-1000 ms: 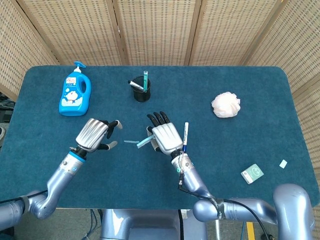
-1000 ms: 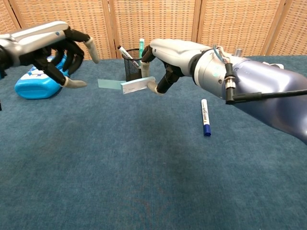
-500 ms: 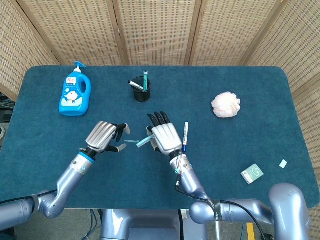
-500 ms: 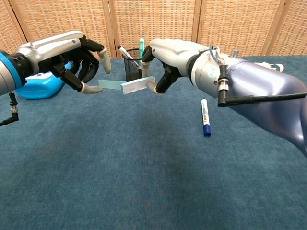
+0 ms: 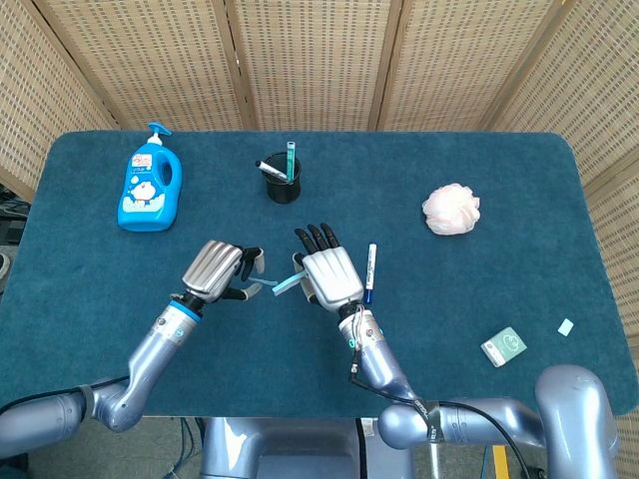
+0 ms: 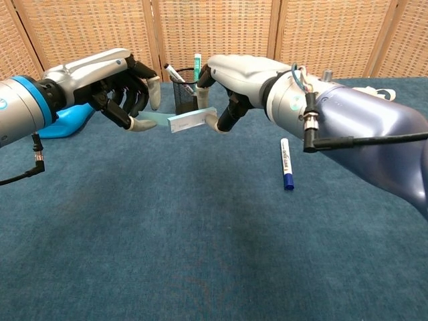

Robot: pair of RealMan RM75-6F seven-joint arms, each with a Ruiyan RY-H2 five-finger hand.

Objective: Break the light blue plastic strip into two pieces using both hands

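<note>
The light blue plastic strip (image 5: pixel 270 286) (image 6: pixel 185 121) hangs level above the table between both hands. My right hand (image 5: pixel 328 275) (image 6: pixel 232 80) pinches its right end between thumb and a finger. My left hand (image 5: pixel 221 270) (image 6: pixel 120 84) has its fingers half-curled beside the strip's left end. The thumb tip sits just under that end and the fingers hover above it with a small gap. I see no firm hold there.
A blue detergent bottle (image 5: pixel 150 190) (image 6: pixel 67 119) lies at the back left. A black pen cup (image 5: pixel 283 185) (image 6: pixel 185 97) stands behind the hands. A white marker (image 5: pixel 370 271) (image 6: pixel 285 164) lies beside my right hand. A pink puff (image 5: pixel 451 210) and a green card (image 5: pixel 503 346) are to the right.
My left hand has moved right, from well clear of the strip to its left end. My right hand and the strip have stayed still.
</note>
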